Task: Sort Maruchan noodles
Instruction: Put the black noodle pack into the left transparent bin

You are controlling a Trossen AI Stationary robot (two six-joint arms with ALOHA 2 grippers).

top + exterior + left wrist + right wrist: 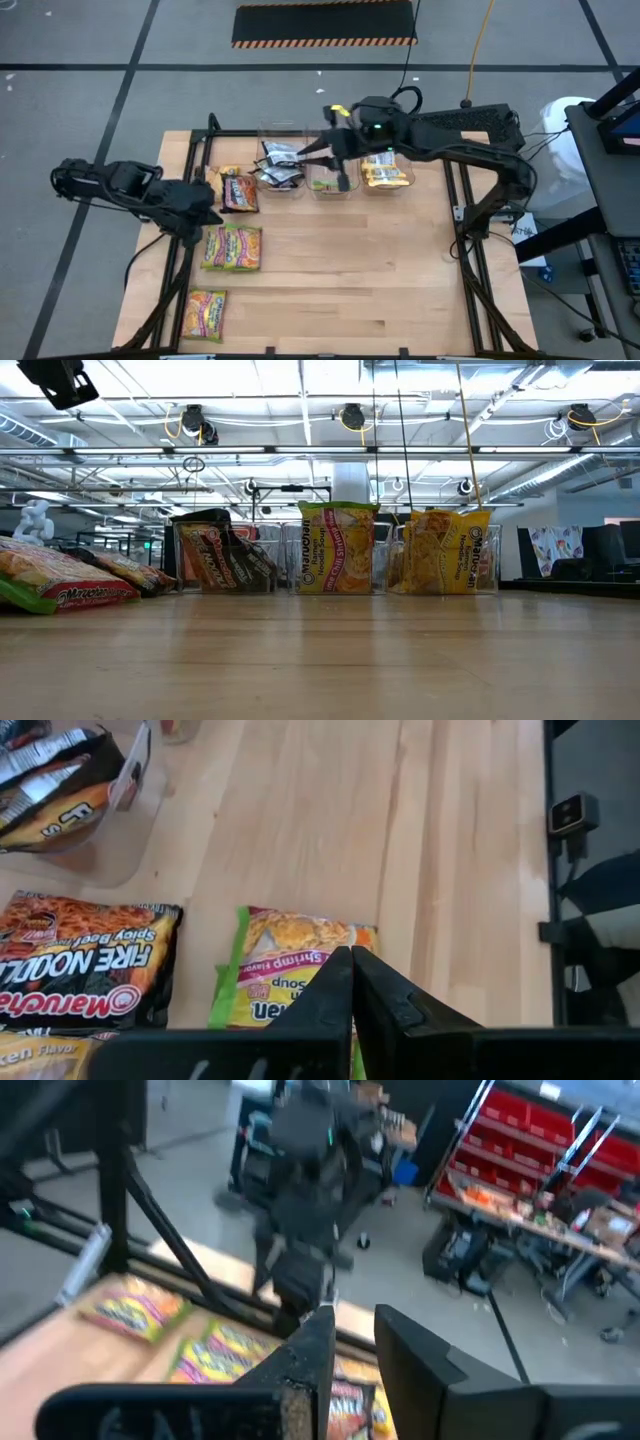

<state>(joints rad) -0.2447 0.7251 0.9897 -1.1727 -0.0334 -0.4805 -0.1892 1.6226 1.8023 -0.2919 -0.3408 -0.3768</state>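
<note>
My left tool (352, 958) has its fingers pressed together over a crinkly lime-green packet (290, 970), hiding that packet's near end. My right tool (352, 1325), fingers apart and empty, hangs over the clear bins (335, 186). The flat black packet (85, 960) is cut off at the frame edge on the wooden tabletop (330, 830).

Lime-green-and-pink packets (232, 247), black-red packet (238, 192) — perhaps yellow packets (386, 174) binned.

Grey floor (80, 40), red shelving (560, 1140)
</note>
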